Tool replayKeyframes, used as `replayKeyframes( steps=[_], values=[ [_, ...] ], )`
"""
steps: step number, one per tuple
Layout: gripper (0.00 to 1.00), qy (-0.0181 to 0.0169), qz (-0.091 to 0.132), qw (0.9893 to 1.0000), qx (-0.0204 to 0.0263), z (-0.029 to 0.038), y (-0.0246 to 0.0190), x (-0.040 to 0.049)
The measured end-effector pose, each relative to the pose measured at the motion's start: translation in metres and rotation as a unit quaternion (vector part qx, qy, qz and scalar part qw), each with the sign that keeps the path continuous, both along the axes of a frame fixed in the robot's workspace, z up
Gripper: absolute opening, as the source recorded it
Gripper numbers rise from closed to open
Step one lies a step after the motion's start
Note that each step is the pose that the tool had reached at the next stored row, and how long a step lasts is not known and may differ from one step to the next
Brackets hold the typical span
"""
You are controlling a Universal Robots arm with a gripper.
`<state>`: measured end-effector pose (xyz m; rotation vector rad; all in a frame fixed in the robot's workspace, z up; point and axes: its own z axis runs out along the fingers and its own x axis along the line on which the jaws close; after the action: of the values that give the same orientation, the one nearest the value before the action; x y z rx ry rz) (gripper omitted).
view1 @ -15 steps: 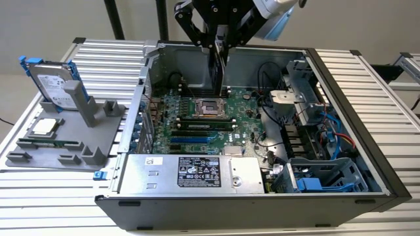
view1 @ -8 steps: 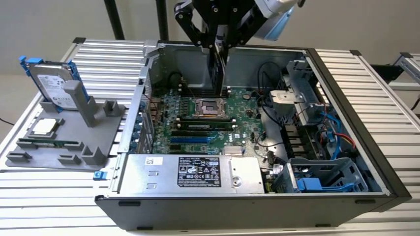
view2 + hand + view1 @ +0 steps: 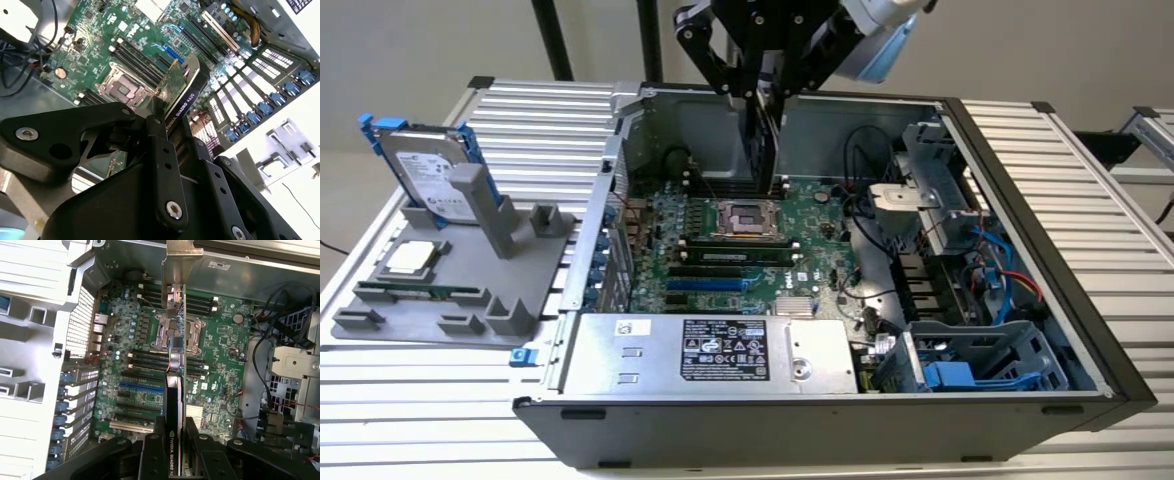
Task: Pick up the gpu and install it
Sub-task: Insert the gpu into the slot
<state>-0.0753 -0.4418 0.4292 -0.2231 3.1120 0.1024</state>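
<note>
Your tool [image 3: 762, 92] is clenched on the gpu [image 3: 763, 150], upper centre of the exterior view, over the motherboard [image 3: 720, 255] in the open case [image 3: 854, 420].

The gripper [image 3: 159, 114] is clamping the gpu [image 3: 182, 90] between its black fingers [image 3: 161, 150]. The card is hanging over the green motherboard [image 3: 90, 40], just beside the CPU socket [image 3: 120, 89] and the memory slots [image 3: 135, 57].

open computer case [image 3: 787, 432] lay on the slatted worktop [image 3: 427, 400] | green motherboard [image 3: 827, 215] sat exposed inside, silver power supply [image 3: 707, 352] beside it | grey holder [image 3: 500, 262] at the exterior view's left carried a leaning hard drive [image 3: 434, 170], a processor [image 3: 407, 258] and a memory stick [image 3: 407, 292]
</note>
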Motion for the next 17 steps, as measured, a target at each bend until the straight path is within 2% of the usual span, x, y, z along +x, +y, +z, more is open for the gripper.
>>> replayKeyframes(
  steps=[17],
  values=[
    [0.00,0.0000,0.033,0.9995,0.0000,0.0002,0.0000,0.0000]
  ],
)
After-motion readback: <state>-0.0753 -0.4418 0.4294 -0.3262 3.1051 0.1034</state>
